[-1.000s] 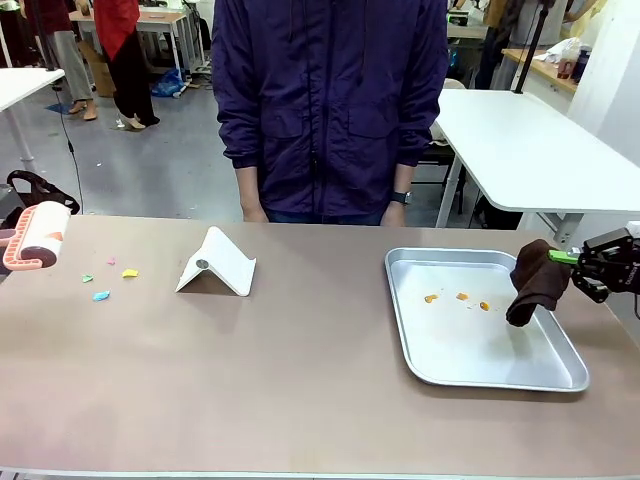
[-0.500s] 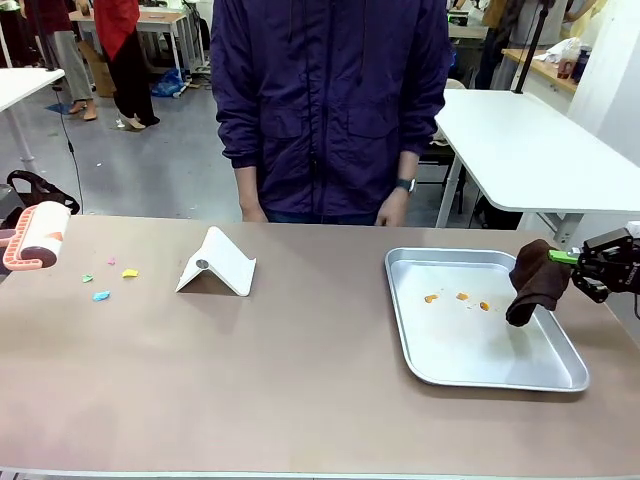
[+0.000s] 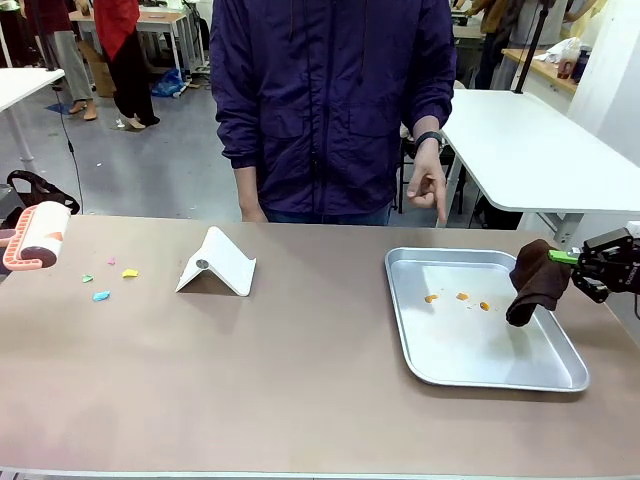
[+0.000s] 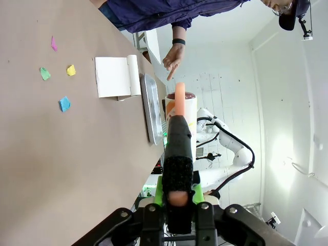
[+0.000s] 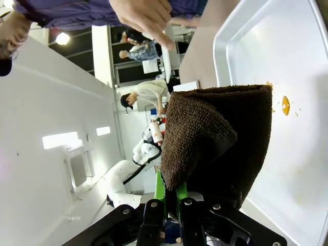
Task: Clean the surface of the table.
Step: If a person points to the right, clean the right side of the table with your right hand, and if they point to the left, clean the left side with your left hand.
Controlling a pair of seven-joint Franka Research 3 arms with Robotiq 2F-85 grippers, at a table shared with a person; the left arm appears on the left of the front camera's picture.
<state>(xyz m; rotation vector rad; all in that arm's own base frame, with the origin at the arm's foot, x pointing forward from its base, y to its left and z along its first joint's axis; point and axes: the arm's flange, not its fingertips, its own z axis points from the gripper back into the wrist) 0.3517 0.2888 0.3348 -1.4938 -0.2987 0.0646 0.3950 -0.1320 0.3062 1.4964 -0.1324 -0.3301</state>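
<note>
Table [image 3: 300,380] across the foreground, paper scraps [image 3: 101,295] at its left end, tray [image 3: 500,375] at its right.
Left gripper [image 4: 178,197] pinching a lint roller [image 3: 38,235] level near the scraps, likely for rolling; right gripper [image 3: 565,258] clamped on a brown cloth [image 3: 535,280] hung over the tray's rim; person's hand [image 3: 428,185] pointing down.

Smooth grey floor [image 3: 150,150] behind the work area, marked with small flecks; large white-topped rectangular table [image 3: 530,150] on white metal legs at right rear; second white-topped table [image 3: 20,85] at the left edge; light wooden-topped desk [image 3: 165,18] farther back, with a blue bag [image 3: 168,82] on the floor near it; plain white wall panel [image 3: 612,70] at far right; round ceiling lamp [image 5: 62,38] lit in the right wrist view; lighting bright and even.
</note>
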